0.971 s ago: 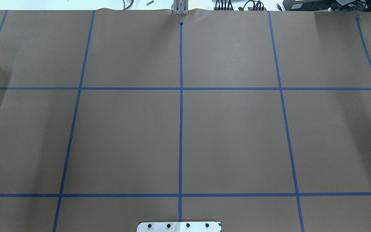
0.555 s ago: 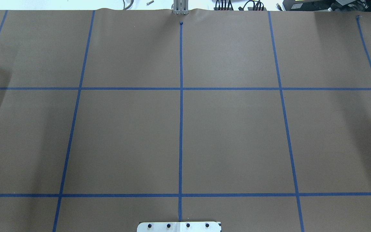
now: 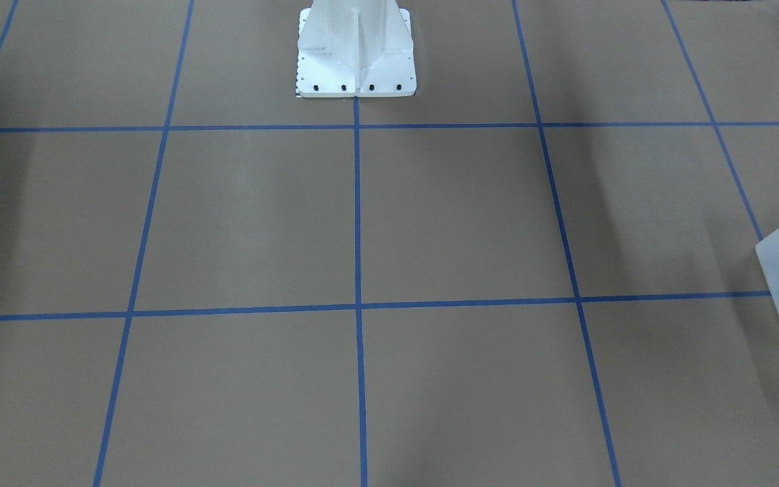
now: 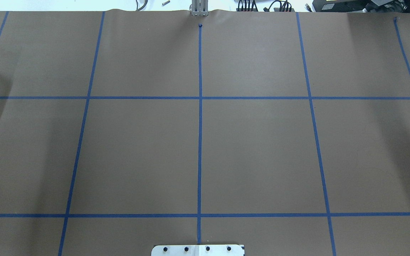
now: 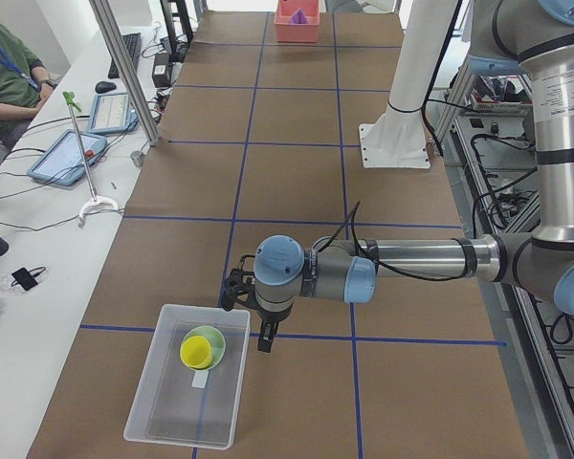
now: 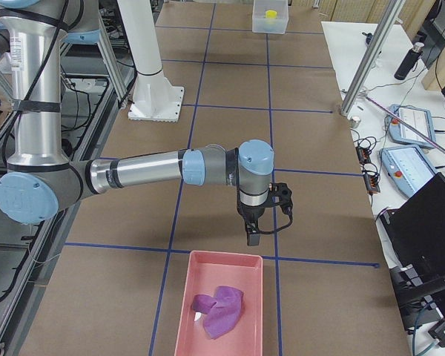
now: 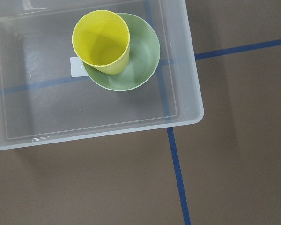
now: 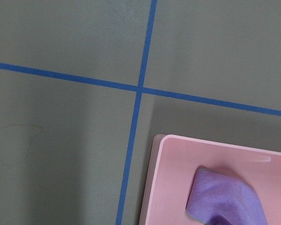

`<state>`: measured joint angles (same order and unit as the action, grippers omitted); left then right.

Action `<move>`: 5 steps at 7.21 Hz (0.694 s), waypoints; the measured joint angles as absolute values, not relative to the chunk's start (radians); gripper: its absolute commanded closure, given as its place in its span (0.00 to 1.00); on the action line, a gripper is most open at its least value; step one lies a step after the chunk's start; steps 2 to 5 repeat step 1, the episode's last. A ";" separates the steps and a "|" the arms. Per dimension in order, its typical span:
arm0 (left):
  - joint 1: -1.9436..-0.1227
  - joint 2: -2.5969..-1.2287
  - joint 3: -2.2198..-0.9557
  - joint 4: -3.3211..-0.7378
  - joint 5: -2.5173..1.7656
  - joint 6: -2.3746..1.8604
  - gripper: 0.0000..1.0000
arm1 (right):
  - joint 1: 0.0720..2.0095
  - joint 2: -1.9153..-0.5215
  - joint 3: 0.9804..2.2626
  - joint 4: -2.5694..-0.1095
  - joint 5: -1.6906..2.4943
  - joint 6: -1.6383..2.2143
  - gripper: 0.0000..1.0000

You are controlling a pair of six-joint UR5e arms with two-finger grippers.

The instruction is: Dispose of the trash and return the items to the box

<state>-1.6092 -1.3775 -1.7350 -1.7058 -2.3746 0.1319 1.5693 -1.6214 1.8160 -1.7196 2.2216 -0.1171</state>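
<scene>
Unchanged overhead since a second ago. Small yellow plastic cup (image 7: pixel 101 41) in round pale green bowl (image 7: pixel 141 57) inside translucent frosted-white bin (image 7: pixel 189 70), just beside left gripper (image 5: pixel 264 337); soft purple cloth (image 6: pixel 221 308) in pink tray (image 6: pixel 248 273), near right gripper (image 6: pixel 252 236) (open or closed: cannot tell).

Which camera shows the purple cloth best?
The exterior right view: the whole cloth lies crumpled in the pink tray. The right wrist view cuts it off; exterior left shows a distant speck; others miss it.
</scene>
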 measured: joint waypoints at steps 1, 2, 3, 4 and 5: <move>-1.609 -1.378 -1.735 -1.706 -2.375 0.132 0.01 | 1.569 -1.621 1.819 -1.720 2.223 -0.117 0.00; -1.609 -1.378 -1.735 -1.706 -2.375 0.132 0.01 | 1.569 -1.621 1.819 -1.720 2.223 -0.117 0.00; -1.609 -1.378 -1.735 -1.706 -2.375 0.132 0.01 | 1.569 -1.621 1.819 -1.720 2.223 -0.117 0.00; -1.609 -1.378 -1.735 -1.706 -2.375 0.132 0.01 | 1.569 -1.621 1.819 -1.720 2.223 -0.117 0.00; -1.609 -1.378 -1.735 -1.706 -2.375 0.132 0.01 | 1.569 -1.621 1.819 -1.720 2.223 -0.117 0.00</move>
